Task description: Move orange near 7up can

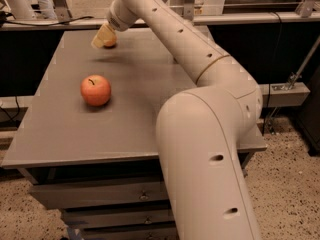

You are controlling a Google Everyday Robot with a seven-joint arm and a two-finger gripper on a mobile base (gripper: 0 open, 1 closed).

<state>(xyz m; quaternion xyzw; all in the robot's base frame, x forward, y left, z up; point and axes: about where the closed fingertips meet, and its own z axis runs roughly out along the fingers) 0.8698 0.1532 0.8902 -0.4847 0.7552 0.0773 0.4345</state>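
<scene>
The orange (111,43) is at the far left of the grey table (65,134), mostly covered by my gripper. My gripper (102,38) is in the air in front of the orange, not yet touching it. A dark shadow lies on the table just in front of them. The 7up can is hidden behind my arm (190,49), which crosses the far right part of the table.
A red-orange apple (96,90) with a dark stem stands on the left middle of the table. My large arm body (205,154) fills the front right. Drawers (100,199) sit under the tabletop. A counter edge runs behind the table.
</scene>
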